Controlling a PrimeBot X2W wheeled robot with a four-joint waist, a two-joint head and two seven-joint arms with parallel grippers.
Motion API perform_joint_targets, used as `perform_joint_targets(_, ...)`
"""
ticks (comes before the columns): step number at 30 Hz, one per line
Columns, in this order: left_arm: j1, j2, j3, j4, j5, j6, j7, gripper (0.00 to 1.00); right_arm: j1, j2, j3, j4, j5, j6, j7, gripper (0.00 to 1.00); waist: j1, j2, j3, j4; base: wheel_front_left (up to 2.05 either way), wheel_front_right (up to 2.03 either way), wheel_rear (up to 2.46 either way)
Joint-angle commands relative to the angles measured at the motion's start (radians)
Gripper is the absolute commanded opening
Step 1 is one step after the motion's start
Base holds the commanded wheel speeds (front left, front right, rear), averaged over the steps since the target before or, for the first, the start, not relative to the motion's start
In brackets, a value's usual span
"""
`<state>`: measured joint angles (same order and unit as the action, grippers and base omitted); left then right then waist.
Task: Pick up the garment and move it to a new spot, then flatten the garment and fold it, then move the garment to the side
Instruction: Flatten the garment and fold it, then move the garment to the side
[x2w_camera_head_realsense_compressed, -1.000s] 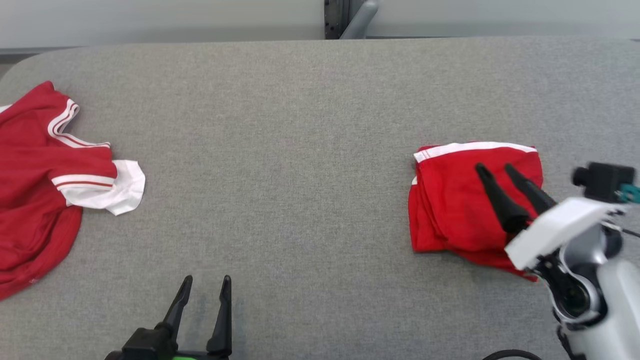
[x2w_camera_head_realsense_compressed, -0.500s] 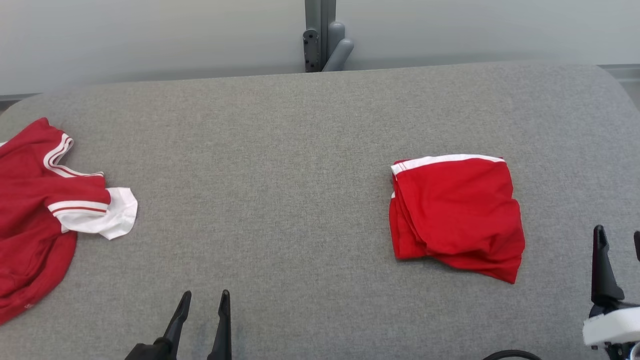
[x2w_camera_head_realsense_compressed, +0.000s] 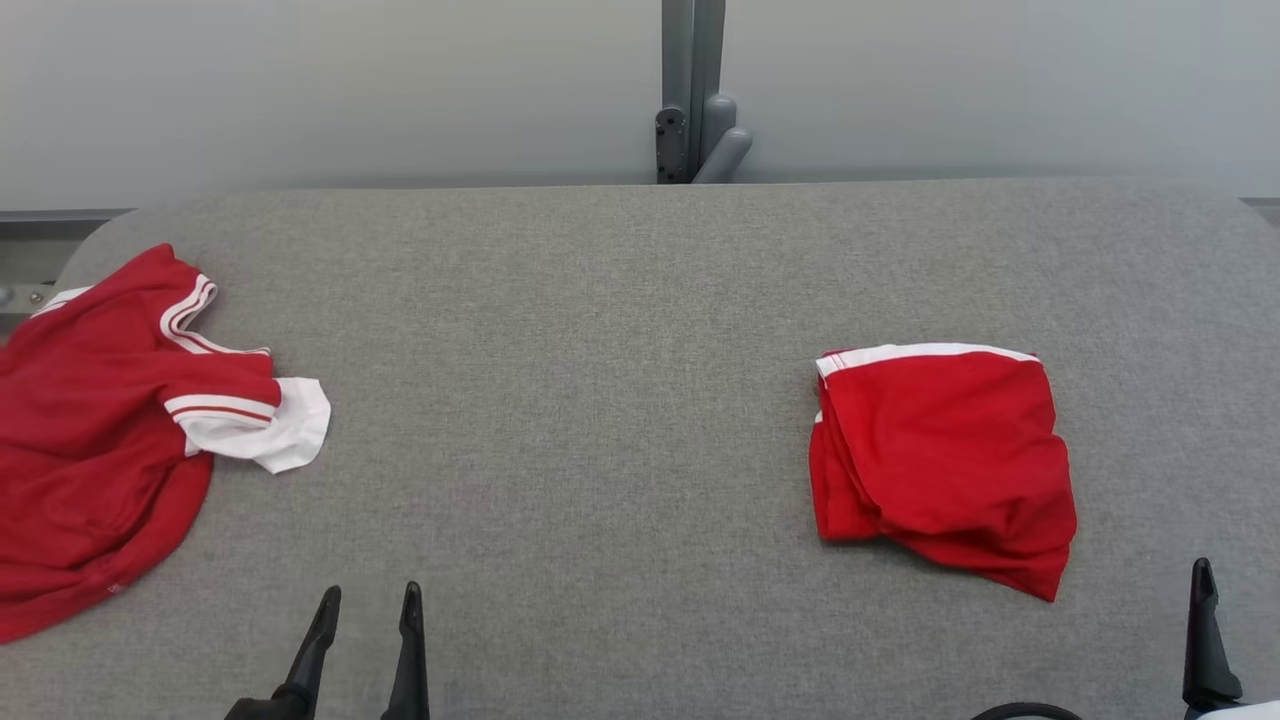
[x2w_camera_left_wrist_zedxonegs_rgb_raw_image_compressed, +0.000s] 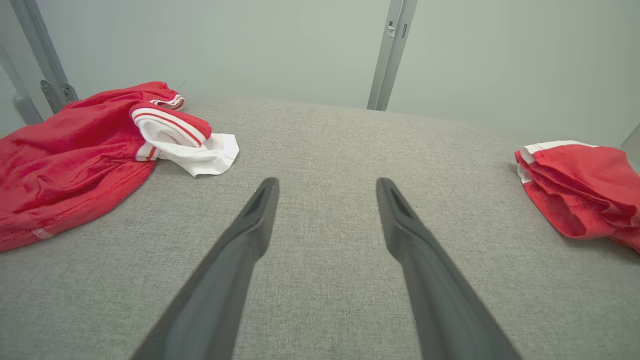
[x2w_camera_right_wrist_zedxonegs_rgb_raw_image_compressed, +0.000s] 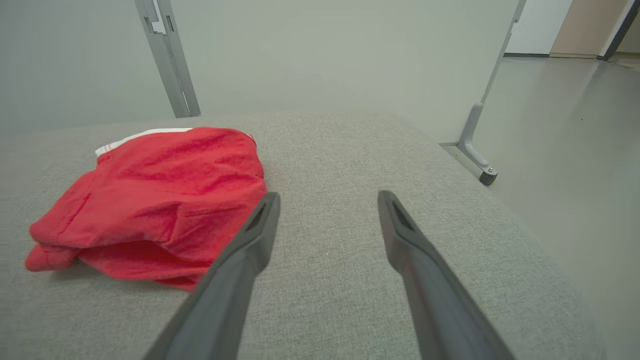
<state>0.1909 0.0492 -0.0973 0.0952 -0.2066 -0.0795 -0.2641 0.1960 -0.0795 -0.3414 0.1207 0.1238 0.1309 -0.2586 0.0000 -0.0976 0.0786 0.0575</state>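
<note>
— So, starting at the left, what lay there?

— A crumpled red jersey (x2w_camera_head_realsense_compressed: 100, 440), bunched at the left end of the grey padded table (x2w_camera_head_realsense_compressed: 600, 330), with one white-cuffed sleeve (x2w_camera_head_realsense_compressed: 265, 435) thrown out toward the middle. Nothing touched it. To my eye it sat as a heap waiting its turn, not as something laid out.

— And the left gripper?

— The left gripper (x2w_camera_head_realsense_compressed: 368, 592) hovered at the near edge, a little right of the jersey. Its fingers were spread wide with nothing between them, and its wrist view looked along them at bare cloth. I judged it parked rather than reaching.

— Where was the garment the task concerned?

— I took it to be the folded red garment (x2w_camera_head_realsense_compressed: 940, 460), a compact stack with a white band along its far edge. It rested right of centre, well apart from the jersey. Its layers were uneven at the near corner, but it looked folded and set to the side, so that round seemed about finished.

— The right gripper?

— The right gripper (x2w_camera_right_wrist_zedxonegs_rgb_raw_image_compressed: 328, 196) was likewise wide apart and empty. It was near the fold's right side but clear of it, which suited a garment meant to stay put.

— Any containers?

— Only the table served as one, loosely speaking. Both garments lay straight on its top, neither inside anything. Beyond its right end were the floor (x2w_camera_right_wrist_zedxonegs_rgb_raw_image_compressed: 575, 150) and a castor foot (x2w_camera_right_wrist_zedxonegs_rgb_raw_image_compressed: 487, 177) of a grey frame.
</note>
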Motion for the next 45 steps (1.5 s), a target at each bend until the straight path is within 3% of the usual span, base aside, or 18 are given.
perform_joint_targets(1,0.015,0.002,0.009,-0.006,0.003,-0.004,0.000,1.00,0.007,0.001,0.001,0.000,-0.006,0.000,-0.006,1.00,0.0000,0.0001,-0.006,0.010,0.00,0.00,0.00)
perform_joint_targets(22,0.027,0.002,0.023,-0.018,0.016,-0.013,0.000,1.00,-0.013,0.018,0.069,-0.034,-0.056,0.000,-0.006,1.00,0.0000,0.0001,-0.025,0.031,0.00,0.00,0.00)
perform_joint_targets(26,0.027,0.002,0.020,-0.021,0.010,-0.009,0.000,1.00,-0.027,0.015,0.075,-0.031,-0.028,0.000,-0.006,1.00,0.0000,0.0001,-0.024,0.030,0.00,0.00,0.00)
perform_joint_targets(28,0.028,0.002,0.018,-0.023,0.006,-0.005,0.000,1.00,-0.031,0.013,0.101,0.027,0.020,0.000,-0.004,1.00,0.0000,0.0001,-0.022,0.029,0.00,0.00,0.00)
perform_joint_targets(30,0.024,0.002,0.015,-0.029,0.003,-0.001,0.000,1.00,-0.071,-0.028,0.146,0.087,0.077,0.000,0.002,1.00,0.0000,0.0001,-0.015,0.026,0.00,0.00,0.00)
perform_joint_targets(38,-0.041,0.002,-0.016,-0.049,-0.005,-0.004,0.000,1.00,-0.318,-0.204,0.293,0.209,0.308,-0.001,0.335,1.00,0.0000,0.0001,0.101,0.012,0.00,0.00,0.00)
perform_joint_targets(45,-0.125,0.002,-0.036,-0.041,-0.011,-0.006,0.000,1.00,-0.476,-0.264,0.318,0.328,0.356,0.000,0.475,1.00,0.0000,0.0001,0.208,0.041,0.00,0.00,0.00)
